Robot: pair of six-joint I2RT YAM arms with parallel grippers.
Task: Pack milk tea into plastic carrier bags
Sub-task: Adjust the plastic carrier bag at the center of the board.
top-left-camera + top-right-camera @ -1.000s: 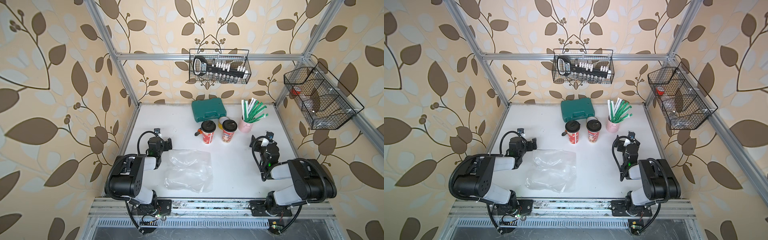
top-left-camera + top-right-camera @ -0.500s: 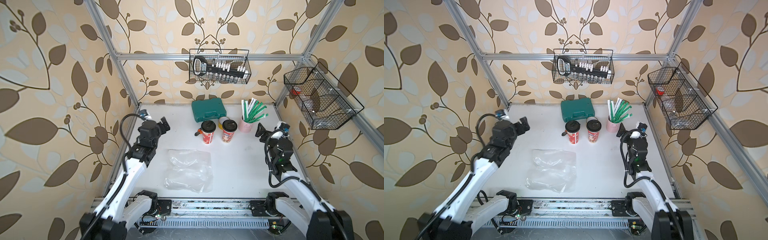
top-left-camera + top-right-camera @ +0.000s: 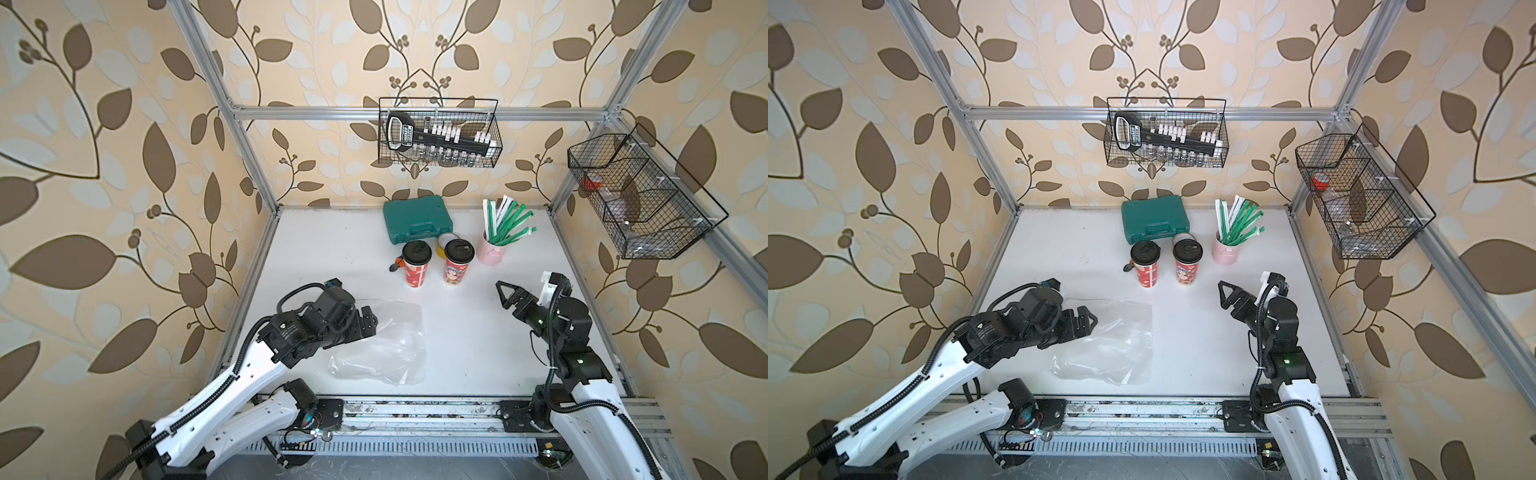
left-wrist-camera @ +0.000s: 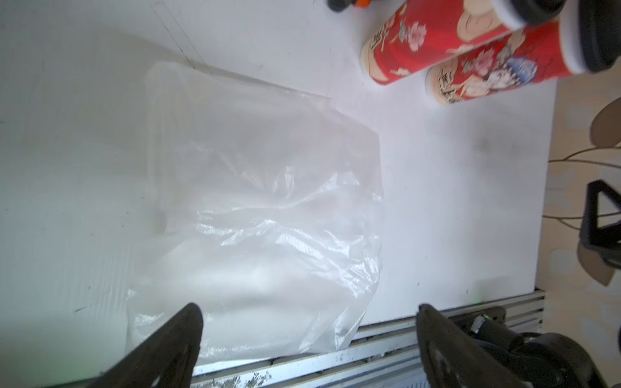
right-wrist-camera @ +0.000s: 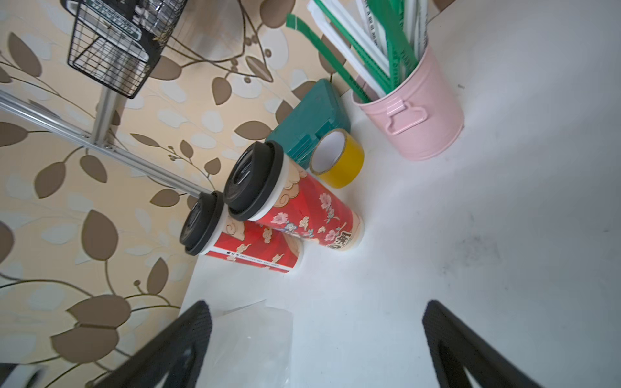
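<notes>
Clear plastic bag [image 3: 380, 340] flat on white worktop [image 3: 324, 257]; two red milk tea cups [image 3: 417, 270] upright beyond bag. Left claw [image 3: 370, 322] spread over bag's edge; right claw [image 3: 505, 296] spread, empty, well apart from bag.

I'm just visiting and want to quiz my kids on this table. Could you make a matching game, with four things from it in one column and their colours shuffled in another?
Things:
1. bag
2. tape roll
3. case
4. straw pot

Colours:
a. teal green
b. pink
c. clear
d. yellow

Pairs: 1-c, 2-d, 3-a, 4-b.
</notes>
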